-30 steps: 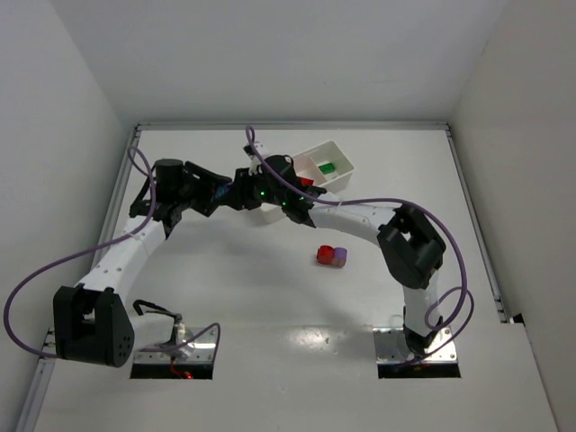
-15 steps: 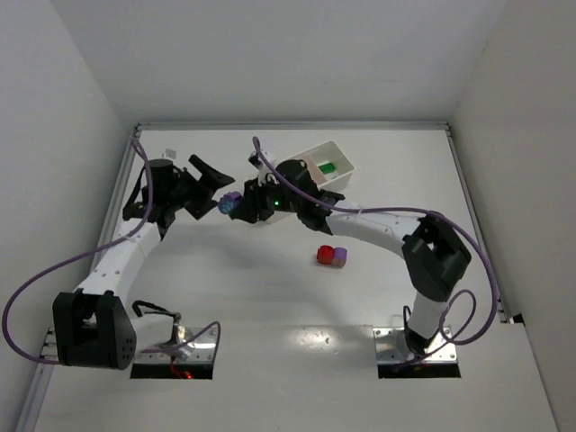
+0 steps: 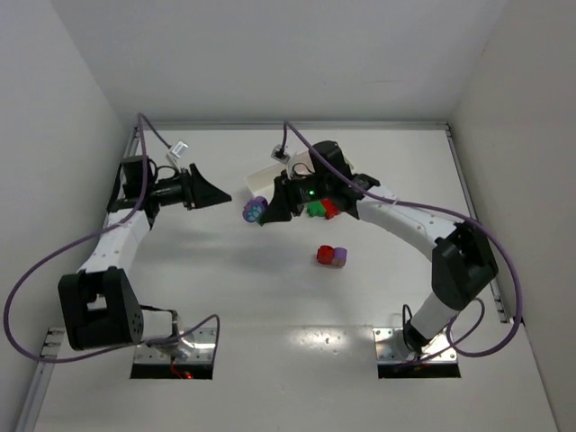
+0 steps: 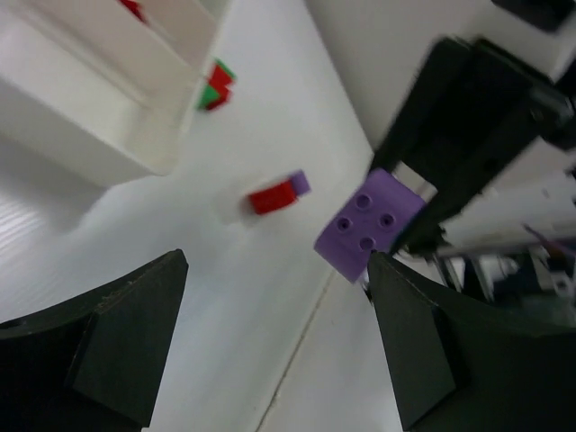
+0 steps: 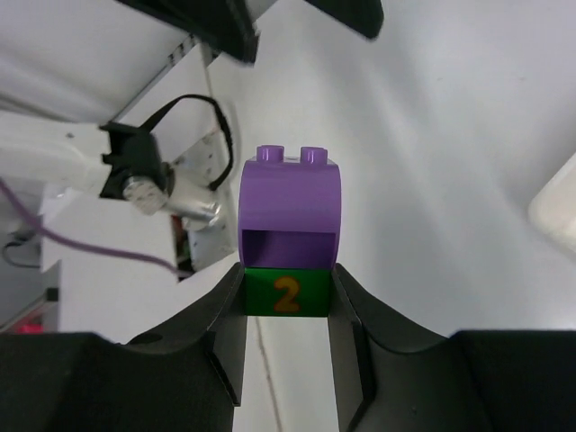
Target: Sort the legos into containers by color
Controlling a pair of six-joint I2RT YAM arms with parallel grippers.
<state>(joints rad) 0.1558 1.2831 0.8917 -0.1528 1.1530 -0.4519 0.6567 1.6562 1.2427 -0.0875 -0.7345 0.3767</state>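
Clamping a small stack in the right gripper point(image 5: 288, 286), fingers point(image 5: 220, 333) pressed on both sides of a green lego point(image 5: 286, 297) marked with an orange 2, with a purple lego point(image 5: 290, 202), arched underneath, joined on its far end. Holding that stack in the air over the worktop point(image 3: 270, 297), left of centre and somewhat toward the far edge. Facing it from the left-edge side with the left gripper point(image 3: 219, 193), jaws spread wide apart with nothing between them, near the stack but not touching it. Showing, from the left wrist, the purple lego's studded face just beside the right-hand finger. Lying near the middle of the worktop, well apart from both grippers, a red-and-purple pair point(image 3: 331, 256). Resting toward the far edge, the white tray point(image 4: 99, 126), mostly hidden under the right arm from above, with a red lego point(image 4: 133, 8) inside one compartment; cannot tell which one. Sitting on the worktop just beside the tray's corner, a red-and-green piece point(image 4: 214, 85).
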